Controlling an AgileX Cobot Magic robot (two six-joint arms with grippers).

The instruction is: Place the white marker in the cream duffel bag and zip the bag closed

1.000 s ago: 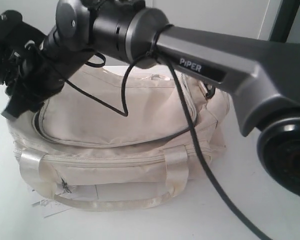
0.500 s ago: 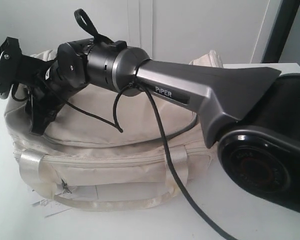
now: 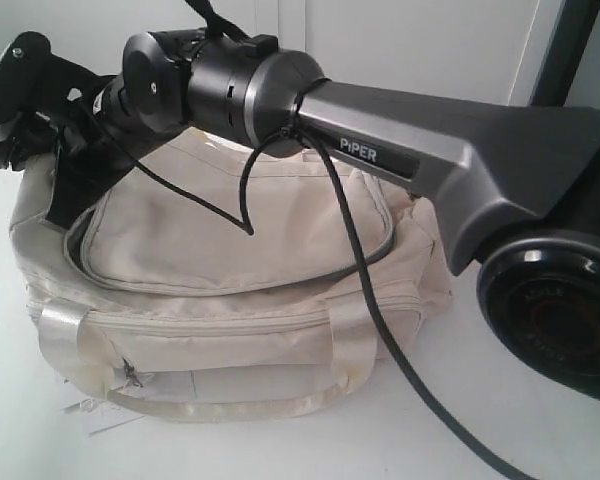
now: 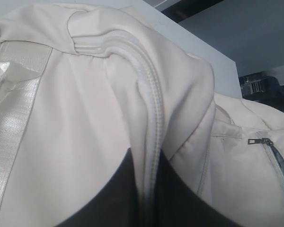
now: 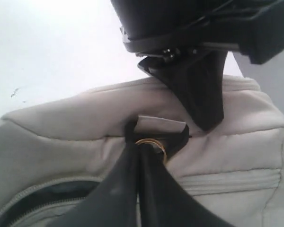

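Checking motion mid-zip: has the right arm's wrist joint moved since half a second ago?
Yes. The wrist joint has risen, and is now farther above the unmoved front handle of the cream duffel bag.

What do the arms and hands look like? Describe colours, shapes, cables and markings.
The right arm is an angular dark grey link lettered PIPER in white, with a black cylindrical wrist, a round black joint and a looping black cable. The left hand and right hand have tapering black fingers.

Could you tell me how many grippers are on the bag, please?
2. The left gripper pinches a zipper-edged fold of the cream duffel bag; the right gripper is shut on its gold strap ring.
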